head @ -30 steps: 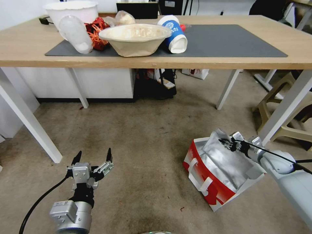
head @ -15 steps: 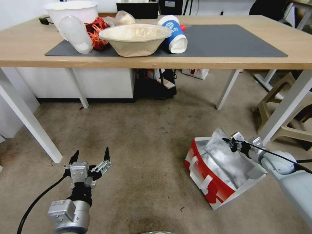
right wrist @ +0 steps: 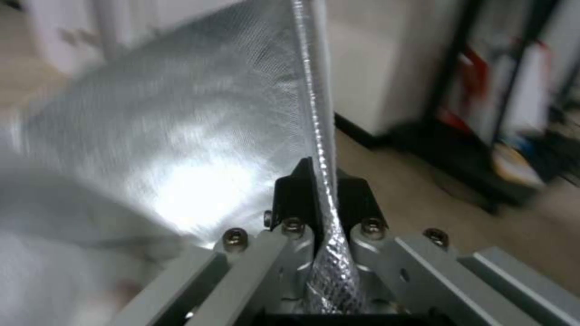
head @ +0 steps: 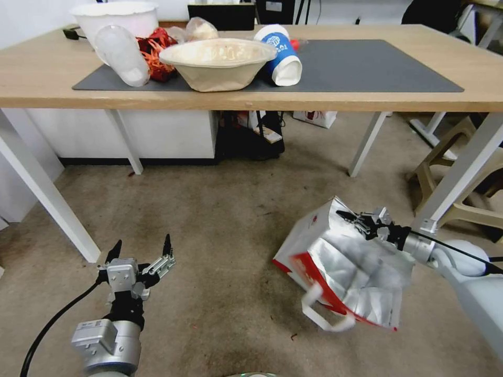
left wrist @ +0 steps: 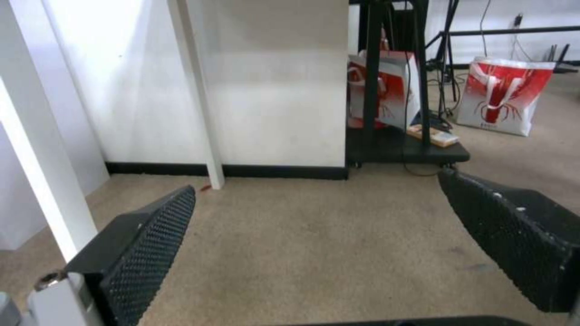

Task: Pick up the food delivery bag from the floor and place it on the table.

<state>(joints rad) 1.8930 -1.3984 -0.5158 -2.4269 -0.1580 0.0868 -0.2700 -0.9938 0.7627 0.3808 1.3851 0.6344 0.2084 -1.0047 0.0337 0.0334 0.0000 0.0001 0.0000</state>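
The food delivery bag (head: 335, 272), white and red with crinkled silver foil lining, hangs tilted just above the floor (head: 225, 230) at the right, its white strap handles dangling. My right gripper (head: 352, 220) is shut on the bag's upper foil edge (right wrist: 320, 136); in the right wrist view the foil sheet runs between the closed fingers. My left gripper (head: 140, 250) hovers open low at the left over the carpet, well apart from the bag, its black pads (left wrist: 151, 240) spread wide. The table (head: 42, 78) with its dark grey mat (head: 367, 63) stands beyond.
On the table's left half sit a beige bowl (head: 217, 62), a tipped blue-and-white cup (head: 280, 52), a clear cup, a white tub and a red net. White table legs (head: 44, 193) flank the floor space. A beige chair (head: 461, 178) stands right. Other red-and-white bags (left wrist: 505, 97) stand under the table.
My right gripper has lifted and pulled the bag leftward; the bag has tipped up off the carpet and its handles now swing. The left gripper has risen slightly, still open.
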